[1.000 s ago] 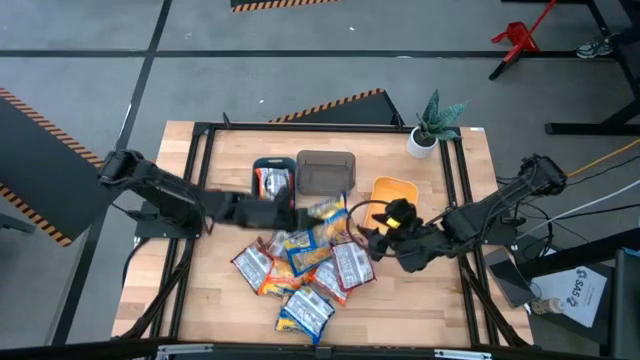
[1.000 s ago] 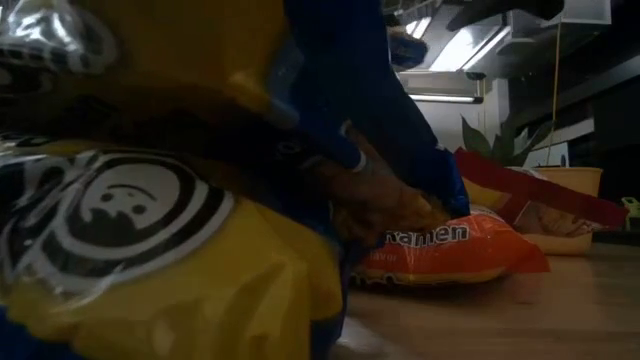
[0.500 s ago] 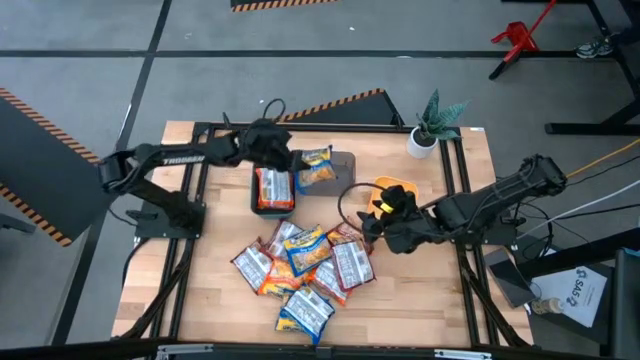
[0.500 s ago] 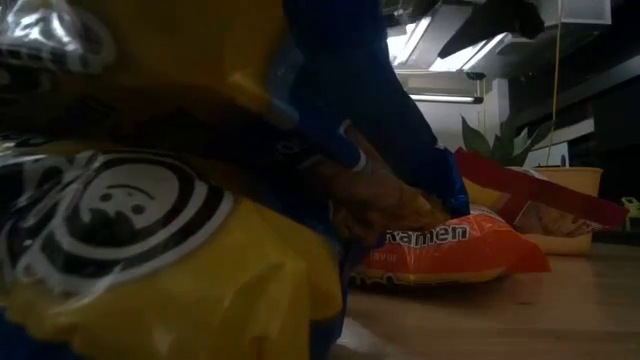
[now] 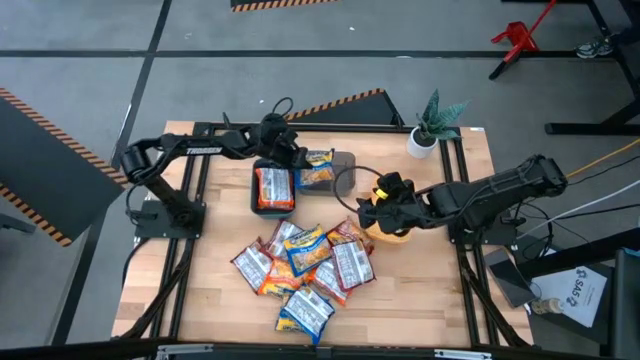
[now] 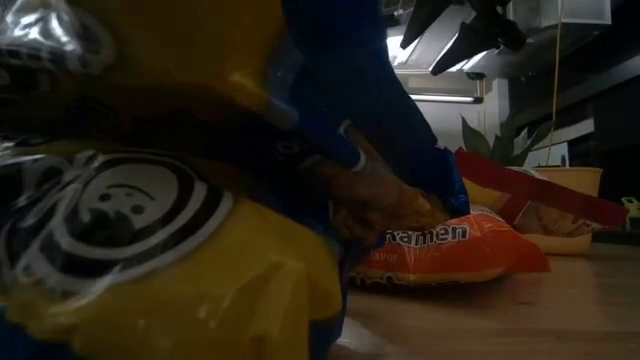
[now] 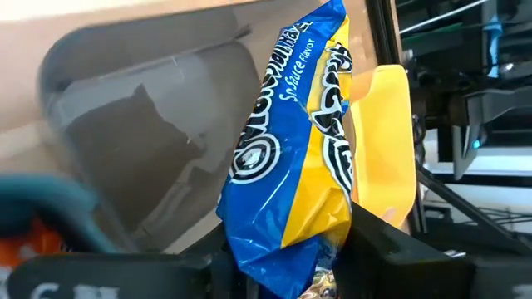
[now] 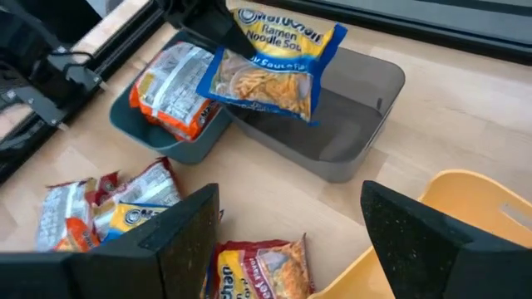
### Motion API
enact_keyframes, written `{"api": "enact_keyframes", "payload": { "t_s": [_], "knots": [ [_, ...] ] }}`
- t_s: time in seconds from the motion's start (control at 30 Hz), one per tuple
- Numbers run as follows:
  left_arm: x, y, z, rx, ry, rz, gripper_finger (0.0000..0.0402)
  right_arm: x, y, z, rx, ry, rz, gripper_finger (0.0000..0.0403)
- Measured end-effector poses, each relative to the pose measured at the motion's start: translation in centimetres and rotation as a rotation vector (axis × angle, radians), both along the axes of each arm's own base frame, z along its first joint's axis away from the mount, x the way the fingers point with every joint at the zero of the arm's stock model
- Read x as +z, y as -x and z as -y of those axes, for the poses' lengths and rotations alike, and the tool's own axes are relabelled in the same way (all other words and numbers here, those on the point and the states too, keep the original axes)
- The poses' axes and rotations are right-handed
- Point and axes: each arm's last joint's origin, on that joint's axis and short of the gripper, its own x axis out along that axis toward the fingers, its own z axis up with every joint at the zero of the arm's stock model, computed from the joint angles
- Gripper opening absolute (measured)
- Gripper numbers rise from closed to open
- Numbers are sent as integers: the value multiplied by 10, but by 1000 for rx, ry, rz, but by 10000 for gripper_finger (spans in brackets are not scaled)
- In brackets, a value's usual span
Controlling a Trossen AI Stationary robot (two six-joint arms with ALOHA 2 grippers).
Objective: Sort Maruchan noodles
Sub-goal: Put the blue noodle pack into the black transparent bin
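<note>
While left pincer point(image 5: 297, 160) pinches crinkly yellow-blue packet point(image 5: 318, 167) above grey tray point(image 5: 341, 182), right pincer point(image 5: 368, 207) apparently spread.

You have three trays point(image 5: 275, 205) in a row at the table's point(image 5: 430, 290) far side, the plant point(image 5: 433, 125) behind the rightmost. One packet point(image 5: 318, 168) hangs over the middle tray; roughly nine more lie heaped point(image 5: 305, 265) in front.

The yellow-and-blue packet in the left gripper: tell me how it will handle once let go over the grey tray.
The yellow-and-blue packet hangs by one end from the left gripper, so it is probably light. Its wrapper looks crinkled and glossy: likely floppy and somewhat slippery. Over the grey tray, it would probably land flat, not roll.
</note>
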Motion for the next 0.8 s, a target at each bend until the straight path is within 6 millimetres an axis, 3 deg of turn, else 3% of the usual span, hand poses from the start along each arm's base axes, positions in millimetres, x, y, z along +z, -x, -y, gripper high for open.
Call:
{"api": "enact_keyframes", "payload": {
  "t_s": [0.27, 0.8],
  "knots": [
    [3, -21, -8, -40, -70, -61, 98, 0, -2, 4, 19, -10, -14, 278],
    [1, -20, -11, -20, -118, -87, 165, 0, -2, 4, 21, -9, -15, 278]
  ]
}}
